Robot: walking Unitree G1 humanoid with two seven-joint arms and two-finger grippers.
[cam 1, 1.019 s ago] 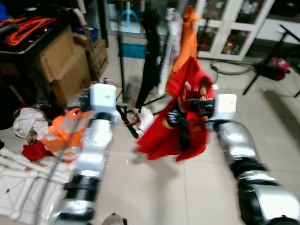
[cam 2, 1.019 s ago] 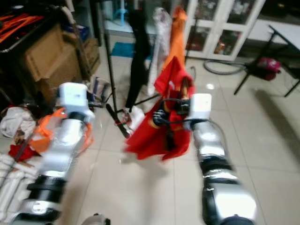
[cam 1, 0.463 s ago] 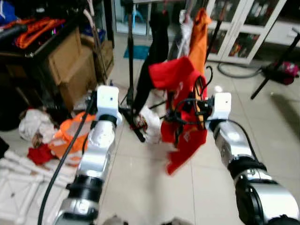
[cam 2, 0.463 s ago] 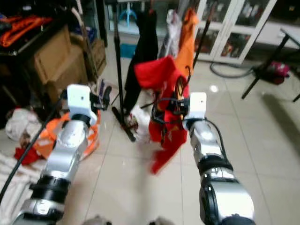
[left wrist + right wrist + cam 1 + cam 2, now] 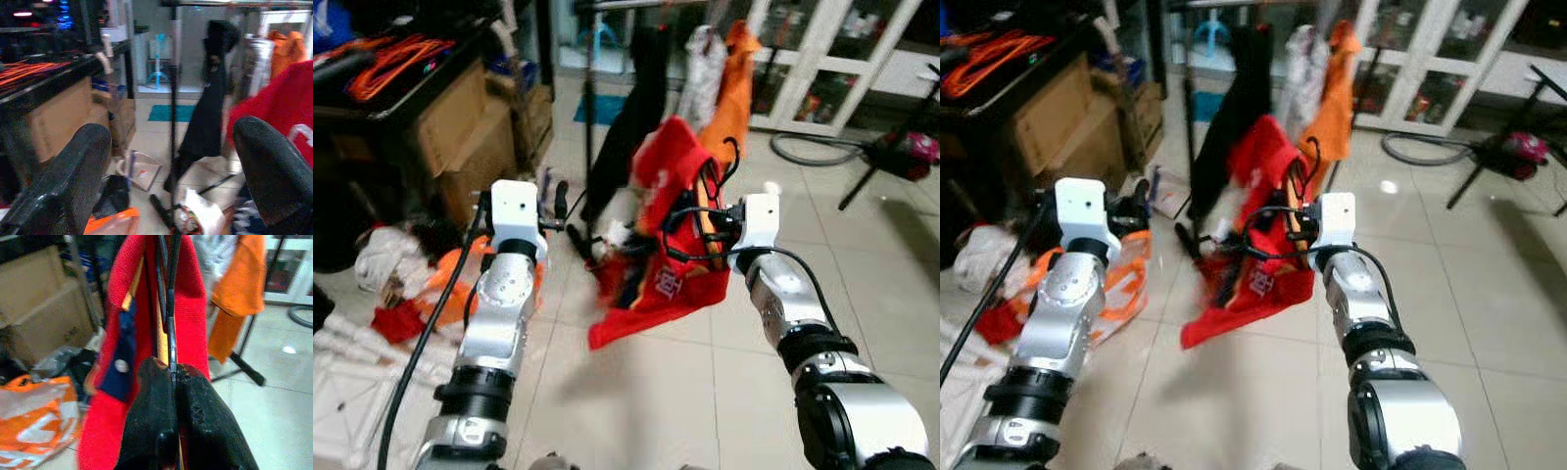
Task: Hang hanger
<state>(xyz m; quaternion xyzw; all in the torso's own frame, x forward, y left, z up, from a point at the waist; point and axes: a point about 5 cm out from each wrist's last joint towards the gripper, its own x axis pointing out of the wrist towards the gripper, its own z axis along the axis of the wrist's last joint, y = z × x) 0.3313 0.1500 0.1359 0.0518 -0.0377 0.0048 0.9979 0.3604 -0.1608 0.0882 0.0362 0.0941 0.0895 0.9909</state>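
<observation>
Compared with half a second ago, the red garment (image 5: 658,257) is being shown flared out toward the robot's left with its hem lifted over the tiled floor (image 5: 636,392), where before it was hanging bunched and more nearly straight down; the whole scene is also being framed slightly differently, which is a shift of the head camera. The hanger (image 5: 167,293), a thin black wire form with the red garment draped over it, is being held up in front of the robot, near the clothes rack (image 5: 590,117) on which a black garment (image 5: 631,108), a pale garment (image 5: 703,78) and an orange garment (image 5: 736,78) are hanging. The right gripper (image 5: 174,377) is being pressed together on the wire of the hanger, its two black fingers (image 5: 154,401) meeting around it. The left gripper (image 5: 171,161) is being held raised beside the rack with its fingers (image 5: 73,171) spread wide and nothing between them. White lettering is being displayed on the red garment, but it is too blurred to be read.
</observation>
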